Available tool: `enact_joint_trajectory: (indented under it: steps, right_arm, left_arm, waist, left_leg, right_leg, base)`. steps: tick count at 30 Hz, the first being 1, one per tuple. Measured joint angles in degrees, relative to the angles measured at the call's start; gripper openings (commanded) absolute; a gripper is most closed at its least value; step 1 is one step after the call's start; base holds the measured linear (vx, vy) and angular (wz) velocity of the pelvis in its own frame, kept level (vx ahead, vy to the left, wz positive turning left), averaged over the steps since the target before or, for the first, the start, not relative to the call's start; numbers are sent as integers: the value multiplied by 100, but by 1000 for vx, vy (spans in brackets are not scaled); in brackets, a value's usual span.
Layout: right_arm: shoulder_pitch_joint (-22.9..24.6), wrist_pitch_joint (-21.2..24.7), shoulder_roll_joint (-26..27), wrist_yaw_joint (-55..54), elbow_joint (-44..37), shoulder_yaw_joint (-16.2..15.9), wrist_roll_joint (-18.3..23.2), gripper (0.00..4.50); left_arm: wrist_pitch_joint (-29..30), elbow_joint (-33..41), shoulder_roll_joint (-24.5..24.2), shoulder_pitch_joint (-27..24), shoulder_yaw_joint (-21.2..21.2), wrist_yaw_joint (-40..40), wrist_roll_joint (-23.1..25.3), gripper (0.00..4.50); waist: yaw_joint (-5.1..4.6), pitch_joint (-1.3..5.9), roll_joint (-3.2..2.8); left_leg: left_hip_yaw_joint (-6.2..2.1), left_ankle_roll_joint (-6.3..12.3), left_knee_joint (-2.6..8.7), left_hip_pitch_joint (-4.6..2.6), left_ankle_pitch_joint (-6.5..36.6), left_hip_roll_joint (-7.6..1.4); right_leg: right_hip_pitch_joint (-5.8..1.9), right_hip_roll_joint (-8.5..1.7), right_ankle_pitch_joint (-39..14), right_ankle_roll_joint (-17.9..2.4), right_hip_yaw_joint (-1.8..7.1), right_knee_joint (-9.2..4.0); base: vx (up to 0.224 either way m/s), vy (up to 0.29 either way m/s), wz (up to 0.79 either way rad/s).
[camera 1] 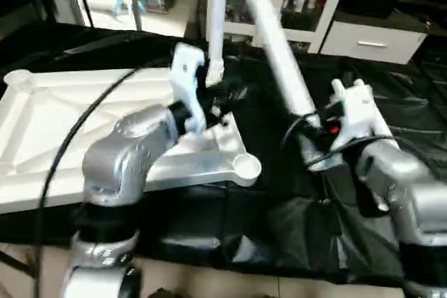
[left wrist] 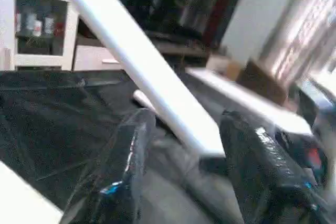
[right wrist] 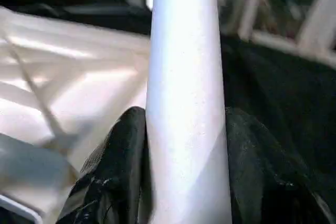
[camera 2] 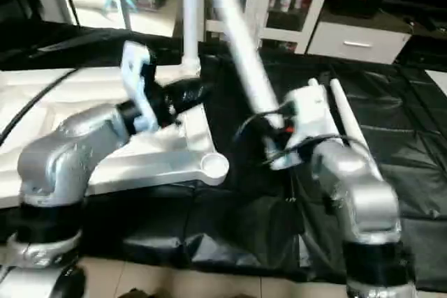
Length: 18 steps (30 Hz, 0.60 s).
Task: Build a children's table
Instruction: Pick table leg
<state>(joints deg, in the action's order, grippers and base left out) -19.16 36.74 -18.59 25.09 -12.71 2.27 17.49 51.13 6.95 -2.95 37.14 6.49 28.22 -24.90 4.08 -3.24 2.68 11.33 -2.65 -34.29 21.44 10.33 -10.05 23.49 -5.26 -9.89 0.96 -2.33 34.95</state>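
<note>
left gripper (left wrist: 181, 177) fingers spread apart, right gripper (right wrist: 184, 171) fingers clamped, both silver forearms reaching forward.

**Around the work area**

A crinkled black sheet (camera 1: 391, 102) covers the worktop and hangs over its near edge. Behind it stands a white cabinet (camera 1: 307, 5) with glass doors, bottles dimly visible inside. Just beside the cabinet sits a low white drawer unit (camera 1: 370, 41). Pale floor (camera 1: 209, 280) shows below the sheet's edge.
</note>
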Motion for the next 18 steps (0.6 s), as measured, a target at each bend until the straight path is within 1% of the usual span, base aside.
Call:
enact_joint_trajectory:
  steps: [4,5,6,8,11,14,16,18]
  right_arm:
    - [20,-161,-12,64,-189,-77,-28,183]
    - [39,-247,-48,113,-237,-185,-80,183]
    - [52,-297,-70,146,-276,-288,-133,183]
    - [72,-372,-67,173,-298,-422,-189,183]
    - [128,-491,-45,199,-300,-551,-238,182]
    - [138,-591,-94,302,-307,-745,-353,182]
    - [142,-614,-98,340,-316,-825,-387,182]
    - [144,-623,-102,355,-318,-889,-419,182]
  left_arm:
    - [159,-218,122,116,255,-332,-63,300]
    - [177,-320,171,171,372,-440,-117,317]
    - [180,-350,205,191,443,-502,-161,320]
    - [197,-388,245,214,553,-580,-259,323]
    - [260,-537,305,346,704,-776,-284,360]
    - [311,-562,414,367,975,-881,-489,364]
    - [402,-560,498,388,1136,-921,-694,392]
    - [443,-552,553,404,1182,-939,-806,403]
  waist:
    - [25,-1,9]
    - [31,-1,9]
    - [32,-1,10]
    - [54,-2,12]
    - [96,-2,18]
    - [102,-4,23]
    - [110,-9,33]
    - [114,-8,39]
  left_leg:
    - [-3,0,-1,4,0,0]
    - [-4,0,0,6,0,0]
    - [-5,1,0,7,0,0]
    - [-8,2,1,16,1,0]
    - [-10,3,-4,47,0,0]
    - [-10,6,-12,63,2,0]
    - [-10,7,-16,66,3,0]
    - [-11,8,-18,66,3,0]
  right_leg:
    - [0,0,-1,4,-2,-1]
    - [2,0,-1,4,-3,-1]
    - [2,0,-1,4,-5,-3]
    - [6,0,0,3,-8,-3]
    - [32,0,17,-23,-10,-2]
    - [43,0,22,-27,-10,-2]
    - [43,0,23,-27,-10,-2]
    - [42,0,23,-28,-9,-2]
  base:
    - [0,0,0]
    - [0,0,0]
    - [0,0,0]
    - [0,0,0]
    - [0,0,0]
    - [0,0,0]
    - [0,0,0]
    - [0,0,0]
